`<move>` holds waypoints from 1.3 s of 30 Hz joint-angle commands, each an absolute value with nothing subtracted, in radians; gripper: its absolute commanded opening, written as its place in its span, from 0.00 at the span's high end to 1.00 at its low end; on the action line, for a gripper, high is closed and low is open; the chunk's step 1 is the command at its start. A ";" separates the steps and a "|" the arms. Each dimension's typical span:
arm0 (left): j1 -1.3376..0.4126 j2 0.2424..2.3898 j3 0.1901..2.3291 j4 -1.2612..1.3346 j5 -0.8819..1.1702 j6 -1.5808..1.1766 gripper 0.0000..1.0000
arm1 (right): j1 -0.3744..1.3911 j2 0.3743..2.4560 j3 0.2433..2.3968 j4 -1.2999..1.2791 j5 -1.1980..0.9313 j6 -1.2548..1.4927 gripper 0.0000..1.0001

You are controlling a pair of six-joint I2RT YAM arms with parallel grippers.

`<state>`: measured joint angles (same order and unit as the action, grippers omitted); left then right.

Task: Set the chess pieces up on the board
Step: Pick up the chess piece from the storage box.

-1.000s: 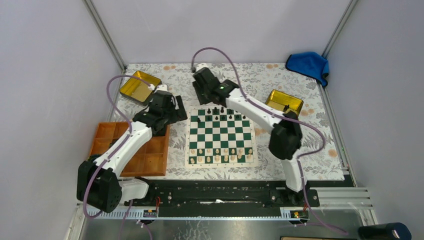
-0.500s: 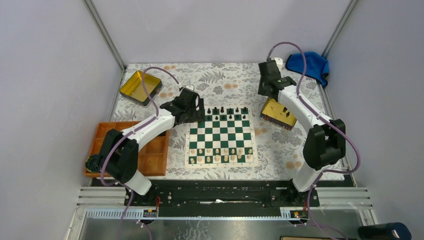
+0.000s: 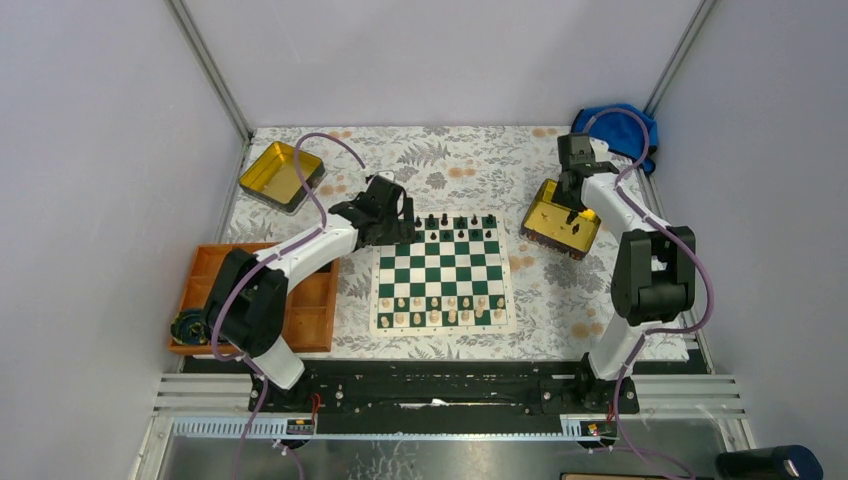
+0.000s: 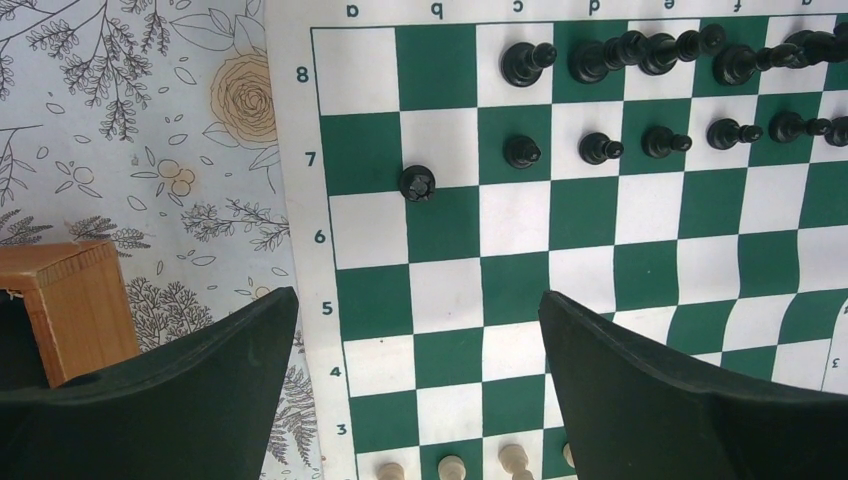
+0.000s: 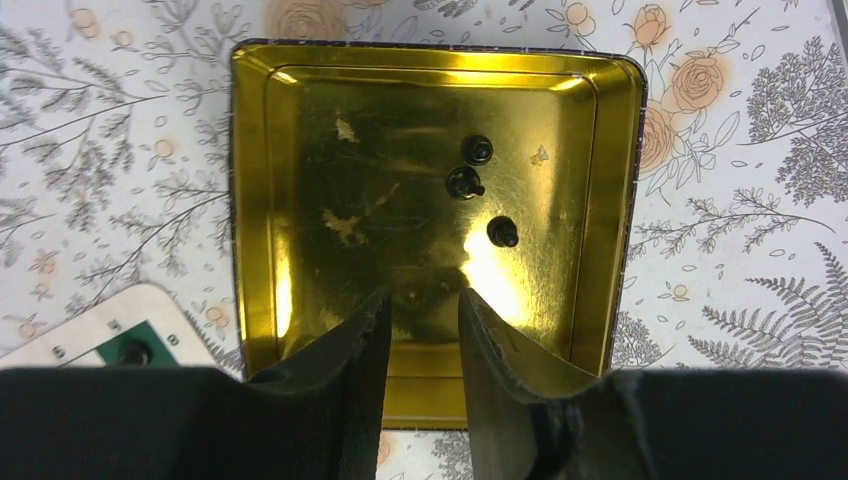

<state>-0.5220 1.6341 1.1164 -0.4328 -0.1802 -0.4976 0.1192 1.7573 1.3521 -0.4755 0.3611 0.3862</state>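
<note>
Three chess pieces [image 5: 465, 183] in gold tin [image 5: 330, 150], one o'clock of my half-parted, empty right gripper [image 5: 425, 300]; left gripper [image 4: 418, 300] spread wide, board [image 4: 600, 230] numbered 3–8.

The green-and-white board [image 3: 441, 272] lies flat at centre frame. Black chess pieces [image 4: 600, 148] stand along its top two rows, one rook [image 4: 417, 183] straddling a square's lower edge at upper left. Three spare pieces [image 5: 465, 182] sit in a gold tin [image 5: 300, 200].

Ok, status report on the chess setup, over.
Left gripper open, empty, over the board. Right gripper part open, empty, above the gold tin; three black pieces inside. One black rook sits off-centre near b7. Nothing in the way.
</note>
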 commanded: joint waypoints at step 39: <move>-0.528 1.697 1.175 -0.417 -0.193 -0.442 0.02 | 0.006 2.039 1.517 -0.436 0.335 0.377 0.65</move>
<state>-0.5220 1.6897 1.1633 -0.4324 -0.1802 -0.4599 0.0101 2.0350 1.4837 -0.4500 0.3462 0.3859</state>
